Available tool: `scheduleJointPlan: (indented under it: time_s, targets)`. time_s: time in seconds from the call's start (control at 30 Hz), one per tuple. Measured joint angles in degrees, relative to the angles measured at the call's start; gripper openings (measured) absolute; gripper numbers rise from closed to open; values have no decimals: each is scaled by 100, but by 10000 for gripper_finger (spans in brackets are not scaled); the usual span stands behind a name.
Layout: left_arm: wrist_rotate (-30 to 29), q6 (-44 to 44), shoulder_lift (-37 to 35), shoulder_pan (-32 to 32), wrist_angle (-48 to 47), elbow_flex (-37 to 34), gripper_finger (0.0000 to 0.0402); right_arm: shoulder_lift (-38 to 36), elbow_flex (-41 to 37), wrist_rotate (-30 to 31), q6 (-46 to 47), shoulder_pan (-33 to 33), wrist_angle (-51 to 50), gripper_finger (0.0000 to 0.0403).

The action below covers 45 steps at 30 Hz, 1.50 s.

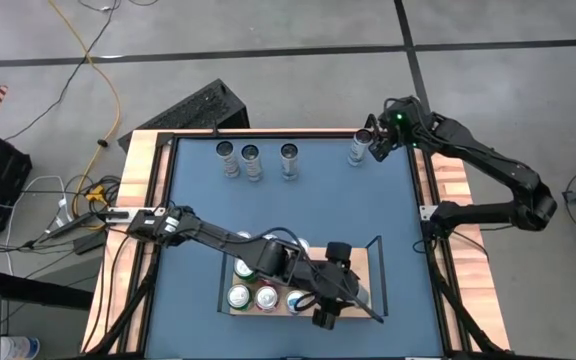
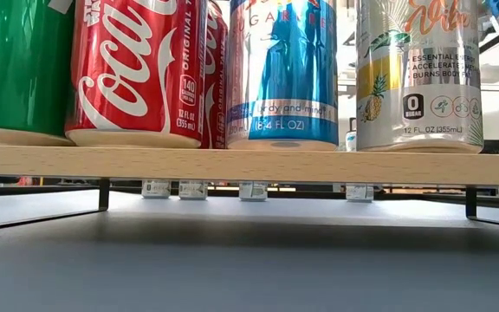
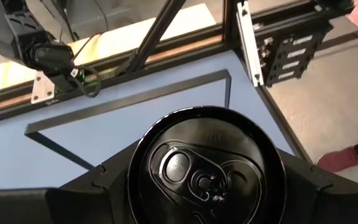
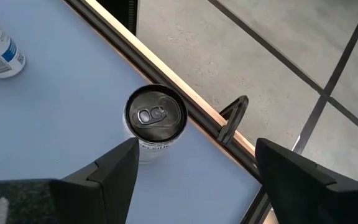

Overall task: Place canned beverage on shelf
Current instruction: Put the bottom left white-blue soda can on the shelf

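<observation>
A can (image 3: 205, 167) is pinched upright in the left gripper (image 1: 330, 300), held over the shelf (image 1: 373, 262) at its bare 3 o'clock end, beside cans already stood there; straight down is judged the way to the board, with the can's long axis kept vertical. The right gripper (image 4: 194, 165) is spread wide at the table's 1 o'clock corner, with another can (image 4: 156, 118) standing just ahead between its fingers, ungrasped, well apart from the shelf.

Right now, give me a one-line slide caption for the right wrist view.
Right gripper, fingers open, hovering above a silver can near the blue table's wooden edge.
</observation>
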Motion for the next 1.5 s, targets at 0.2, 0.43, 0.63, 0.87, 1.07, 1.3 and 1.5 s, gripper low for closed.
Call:
scheduleJointPlan:
  time_s: [0.2, 0.43, 0.63, 0.87, 1.07, 1.3, 1.5]
  targets:
    - [181, 153, -2, 41, -17, 0, 247, 135, 0, 1, 42, 0, 6, 306]
    - [269, 218, -2, 81, -21, 0, 248, 337, 0, -1, 42, 0, 2, 306]
    - [400, 172, -2, 114, -86, -114, 248, 313, 0, 3, 40, 0, 90, 306]
    - [632, 67, 172, 162, -8, -50, 249, 312, 0, 5, 36, 5, 92, 306]
    - [738, -14, 238, 185, 68, -47, 263, 315, 0, 3, 21, -2, 81, 306]
    - [839, -20, 236, 204, 4, -42, 266, 310, 0, 3, -9, 0, 86, 306]
    - [865, 21, 232, 209, 8, -42, 269, 310, 0, 3, -25, 0, 83, 306]
